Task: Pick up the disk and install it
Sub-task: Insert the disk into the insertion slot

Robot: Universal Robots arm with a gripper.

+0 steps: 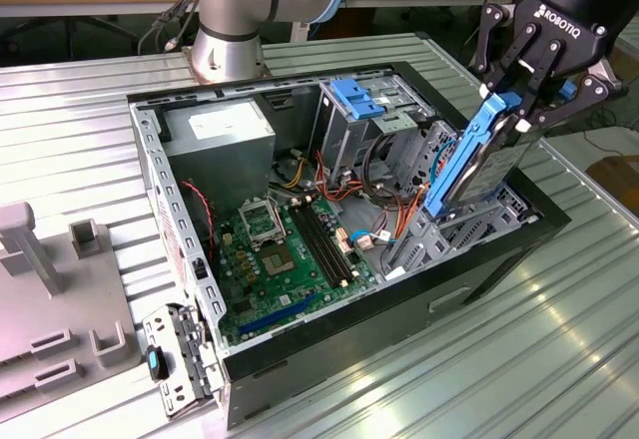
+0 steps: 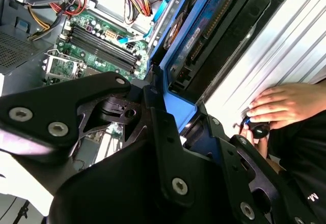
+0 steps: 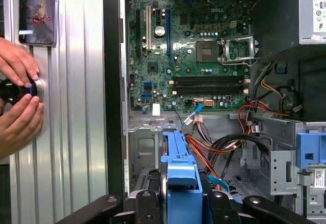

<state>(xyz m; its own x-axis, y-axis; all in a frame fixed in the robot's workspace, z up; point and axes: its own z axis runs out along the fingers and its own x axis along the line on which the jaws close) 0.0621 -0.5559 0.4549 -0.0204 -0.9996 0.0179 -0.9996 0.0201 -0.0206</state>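
While the gripper (image 1: 516,110) pinches the disk (image 1: 477,160) at its upper end, with the black fingers pressed on the blue rails, the disk hangs over the open computer case (image 1: 148,150), at the corner on the exterior view's right. It is not flat: it stands steeply on its short edge and leans a little. Its long axis runs from the gripper down toward the drive bay (image 1: 494,218), and its broad dark face is turned to the exterior view's right. The lower end is at the mouth of the bay, but I cannot tell if it is already between the guides. I think the main danger is here. If the tilt does not match the bay, a rail can catch on the metal edge and the disk can jam or turn in the grip, because it is held at one end only. The orange cables (image 3: 204,147) lie just beside the bay, so the lower end may also press on them. In the first wrist view a person's hands (image 3: 18,99) rest on the ribbed table (image 3: 76,132) outside the case.
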